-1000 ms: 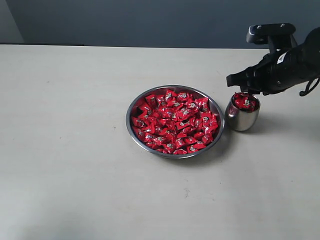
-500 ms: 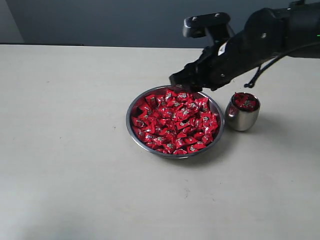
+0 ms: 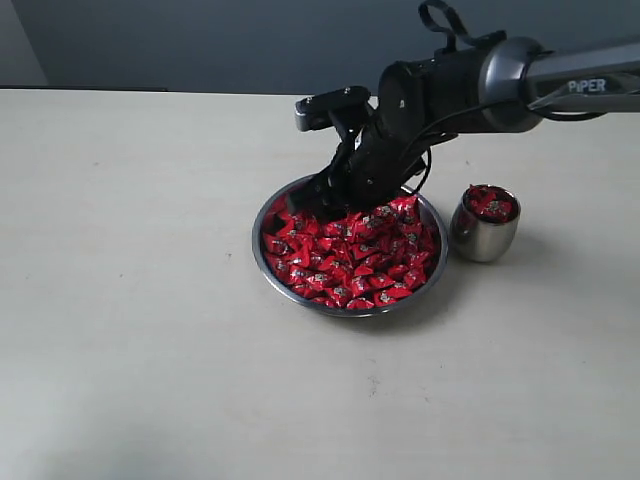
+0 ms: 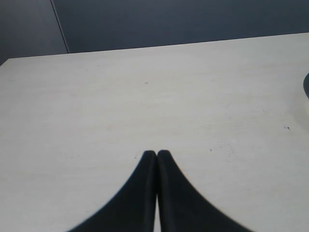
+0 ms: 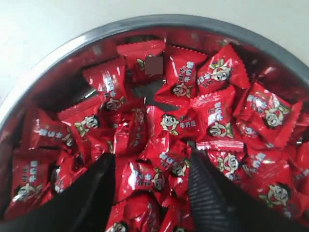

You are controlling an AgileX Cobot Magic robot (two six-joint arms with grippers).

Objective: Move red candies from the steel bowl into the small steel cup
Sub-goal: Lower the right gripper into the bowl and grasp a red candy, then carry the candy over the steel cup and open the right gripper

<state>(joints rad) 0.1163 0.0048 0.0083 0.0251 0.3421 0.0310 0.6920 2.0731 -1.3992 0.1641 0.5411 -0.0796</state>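
Red candies (image 3: 350,255) in glossy, saw-edged foil wrappers, each printed with a small cartoon face, fill the wide, shallow steel bowl (image 3: 350,313) at the centre of the exterior frame, on a pale matte table (image 3: 150,330). The black right gripper (image 5: 150,166) hangs low over the bowl's upper-left portion. Its two ribbed fingers (image 5: 207,193) are spread apart, with several candies lying between them and nothing gripped yet. Just beside the bowl's rim on the right stands the small steel cup (image 3: 483,240), bulging and polished, already heaped to the brim with red wrappers. That is probably the main hazard: another candy dropped onto the mound may well roll off onto the table. The slick, puffy wrappers could also slide out of a pinch, or two or three may come up together and shed on the way across. A push down into the pile might shove the smooth bowl toward the cup. The left gripper (image 4: 157,154), fingers pressed together and holding nothing, sits over bare table, out of the exterior frame.
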